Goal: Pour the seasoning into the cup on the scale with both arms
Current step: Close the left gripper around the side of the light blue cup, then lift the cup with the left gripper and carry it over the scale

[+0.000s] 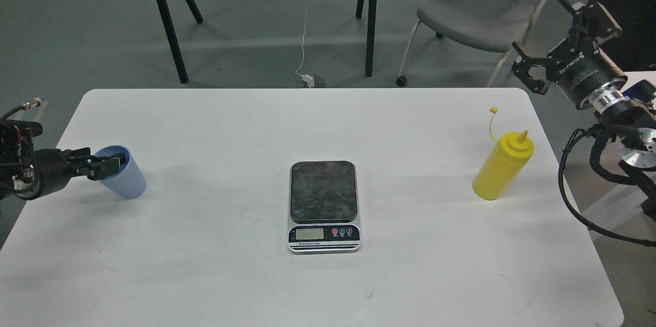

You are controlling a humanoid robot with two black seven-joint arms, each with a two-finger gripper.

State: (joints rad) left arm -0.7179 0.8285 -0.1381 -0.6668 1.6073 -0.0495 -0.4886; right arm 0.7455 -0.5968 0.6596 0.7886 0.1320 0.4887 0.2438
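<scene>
Head view:

Table: white table (215,276) with rounded corners; carries all three task items.

Scale: the scale (324,206) lies flat at the table centre, dark platform bare, display and small buttons on the near front edge. A line of print sits below the display, too small to read.

Cup: the light blue cup (127,181) stands at the left side of the table, well apart from the scale, tilted slightly.

Left gripper: the left gripper (105,165) enters from the left edge and sits at the cup rim. One finger appears inside the mouth, the other against the outer wall, so the jaws are pinching the rim.

Seasoning: the yellow seasoning bottle (499,173) stands upright at the right side of the table, well apart from the scale. Nozzle uncapped; the small tethered cap (493,110) hangs off to the upper left of the nozzle.

Right gripper: the right gripper (556,27) is raised above and beyond the table's far right corner, clear of the bottle. Fingers spread wide, holding nothing.

Marking: white lettering "ROBOTIQ" reads on the right gripper body; smaller print beside it is illegible.

Background: grey chair (474,12) and black table legs (169,24) on grey floor beyond the table.
</scene>
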